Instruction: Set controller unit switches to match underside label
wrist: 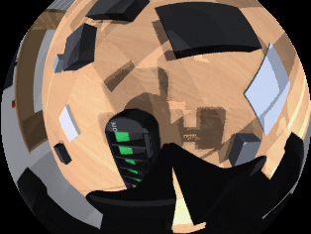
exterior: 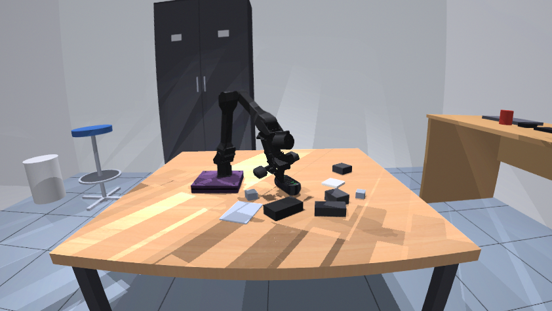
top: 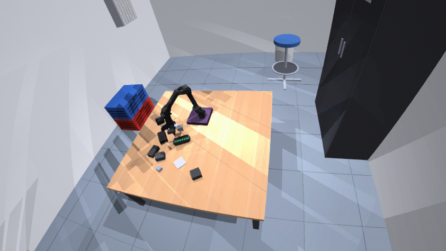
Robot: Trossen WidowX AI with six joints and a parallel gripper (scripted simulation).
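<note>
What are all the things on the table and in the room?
Controller unit: one, dark grey with green switches, on the table under the gripper.
Black blocks: four, near the unit.
White sheet: one, at the front.
White tile: one, further right.
Grey cubes: two, small.
Purple pad: one, under the arm's base.
Stool: one, blue seat.
Cabinet: one, black.
Crates: blue on red, beside the table.
Gripper: one, black, shut.
</note>
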